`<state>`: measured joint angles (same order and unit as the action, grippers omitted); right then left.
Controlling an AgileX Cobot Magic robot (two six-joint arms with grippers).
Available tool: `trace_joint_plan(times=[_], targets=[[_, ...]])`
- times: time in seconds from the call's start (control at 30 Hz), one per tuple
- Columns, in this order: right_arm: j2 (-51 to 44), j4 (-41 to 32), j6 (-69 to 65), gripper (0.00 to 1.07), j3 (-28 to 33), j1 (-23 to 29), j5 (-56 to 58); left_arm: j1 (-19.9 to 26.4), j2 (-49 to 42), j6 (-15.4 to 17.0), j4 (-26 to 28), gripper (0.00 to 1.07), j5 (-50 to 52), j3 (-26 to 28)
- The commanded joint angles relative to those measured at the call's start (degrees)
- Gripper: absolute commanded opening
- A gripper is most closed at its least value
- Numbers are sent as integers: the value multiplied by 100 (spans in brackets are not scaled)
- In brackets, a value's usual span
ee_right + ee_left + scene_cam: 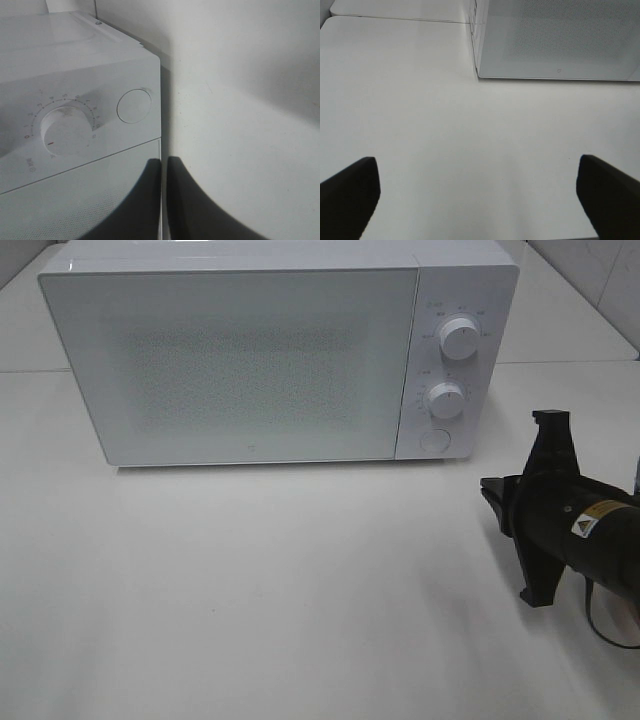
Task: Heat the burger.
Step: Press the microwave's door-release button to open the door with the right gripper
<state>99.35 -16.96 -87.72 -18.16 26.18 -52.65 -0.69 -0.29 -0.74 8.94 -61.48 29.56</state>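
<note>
A white microwave (250,360) stands near the back edge of the white counter (250,590). Its door is closed. The door is covered in tiny dots, and I cannot see through it. The burger does not show in any view, so I cannot tell where it is.

On the microwave's right side are an upper knob (459,338), a lower knob (446,399) and a round button (433,439). Small marks and numbers ring the knobs, but they are too blurry to read. A tiny mark (247,452) sits low on the door (too small to read).

The right claw (487,490) hangs near the right edge of the counter, pointing at the microwave. Its two fingers (140,210) are pressed close together and hold nothing. A yellow sticker (583,525) with a black sign is on its arm.

The left claw (480,195) is spread wide over bare counter and is empty.
</note>
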Motion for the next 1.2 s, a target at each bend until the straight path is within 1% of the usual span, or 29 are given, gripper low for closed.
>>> trace_joint_plan(times=[0.03,0.17,0.23,0.57,0.73,0.83,1.2], targets=[[235,-493,92,0,-281,149,-103,11,-92,0,-11,100,34,-6],[407,-739,126,0,-453,149,-103,11,-92,0,-11,100,34,-6],[550,-865,183,0,-647,149,-109,11,-92,0,-11,100,34,-6],[974,-877,344,0,-1140,120,-115,11,-92,0,-11,100,34,-6],[1112,-762,556,0,-1415,-86,-86,11,-92,0,-11,100,34,-6],[1283,-619,619,0,-1684,-212,23,11,-86,0,-11,100,34,-6],[1650,-619,590,0,-1937,-218,46,11,-86,0,-11,100,34,-6]])
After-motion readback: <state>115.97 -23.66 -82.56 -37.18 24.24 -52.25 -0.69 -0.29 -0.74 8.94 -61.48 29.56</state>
